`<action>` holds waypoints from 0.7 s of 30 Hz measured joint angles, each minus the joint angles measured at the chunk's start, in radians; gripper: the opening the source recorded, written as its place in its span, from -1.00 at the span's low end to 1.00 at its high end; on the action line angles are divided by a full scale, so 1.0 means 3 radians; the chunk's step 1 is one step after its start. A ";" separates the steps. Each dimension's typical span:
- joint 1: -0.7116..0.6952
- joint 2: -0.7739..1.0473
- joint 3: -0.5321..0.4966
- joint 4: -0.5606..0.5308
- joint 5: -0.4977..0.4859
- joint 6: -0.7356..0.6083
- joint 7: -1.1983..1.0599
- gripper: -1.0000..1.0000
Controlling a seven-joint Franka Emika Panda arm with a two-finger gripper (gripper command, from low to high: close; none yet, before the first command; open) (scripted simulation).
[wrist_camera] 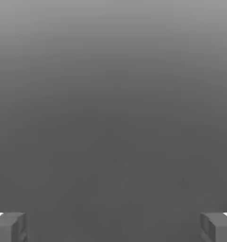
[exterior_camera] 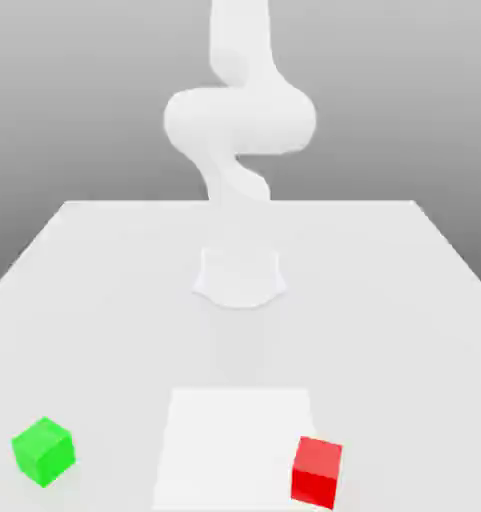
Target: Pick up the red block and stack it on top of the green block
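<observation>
The red block point(exterior_camera: 317, 471) sits on the white table point(exterior_camera: 104, 290) near its front edge, toward the exterior view's right. The green block point(exterior_camera: 43, 451) rests near the front edge at the exterior view's left, well apart from the red one. In the hand view my gripper point(wrist_camera: 113, 227) is open: its two grey fingertips point(wrist_camera: 9, 227) stand far apart with nothing between them, and beyond them lies plain grey background. Neither block appears in the hand view.
The white arm point(exterior_camera: 239, 120) rises at the back middle of the table above a round base point(exterior_camera: 240, 278). A pale white rectangular patch point(exterior_camera: 239, 445) lies between the two blocks at the front.
</observation>
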 joint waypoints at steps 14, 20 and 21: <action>-0.0282 0.1719 0.0551 -0.0285 -0.0392 0.0619 0.1072 0.00; -0.0236 0.2434 0.0629 -0.0408 -0.0471 0.0888 0.1464 0.00; -0.0220 0.2550 0.0635 -0.0429 -0.0465 0.0934 0.1515 0.00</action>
